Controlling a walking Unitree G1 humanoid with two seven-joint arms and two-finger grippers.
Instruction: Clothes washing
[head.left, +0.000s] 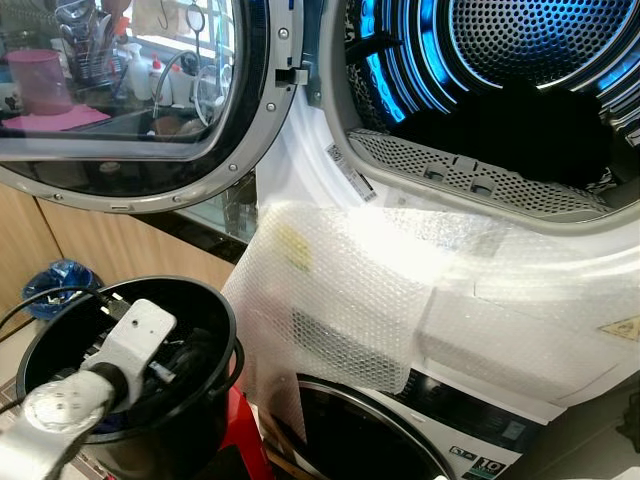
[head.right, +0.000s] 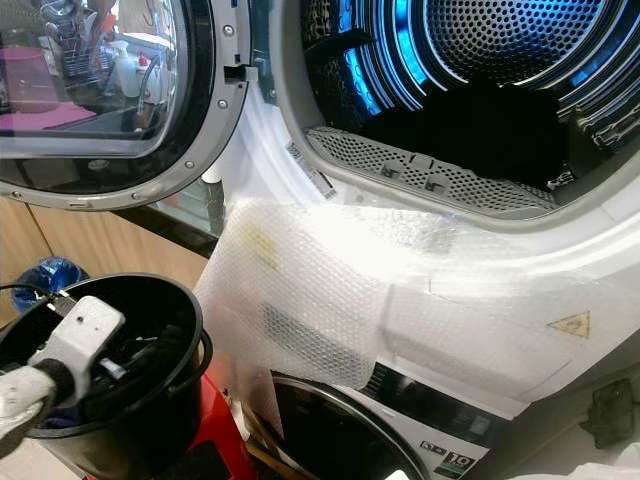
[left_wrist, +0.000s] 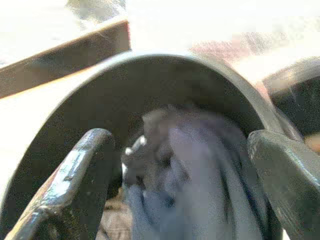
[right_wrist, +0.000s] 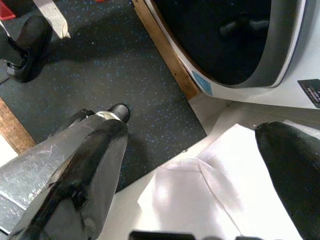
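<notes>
The left arm reaches down into the black bucket (head.left: 200, 300) at the robot's lower left, its white wrist just over the rim, and the left pincer (left_wrist: 180, 165) is inside with its two black fingers (left_wrist: 75, 180) spread wide apart. Between them lies a bundle of dark blue-grey clothes (left_wrist: 195, 180) at the bottom of the bucket, not clamped by either finger as far as the blurred wrist view tells. The bucket stands on something red (head.left: 245, 440), just beside the washing machines. Up above, the upper machine's round door (head.left: 130, 100) is swung open to the left, a kitchen showing through its glass. The drum (head.left: 500, 60) glows blue inside, and a heap of dark laundry (head.left: 500, 130) already sits in its mouth, behind the perforated grey lip. A sheet of bubble wrap (head.left: 400, 290) hangs down the white front below the opening, over the top of the lower machine's door (head.right: 330, 430). The right pincer (right_wrist: 200, 170) hangs low, fingers apart, over dark speckled floor (right_wrist: 110, 65) and a white sheet (right_wrist: 215, 200).
</notes>
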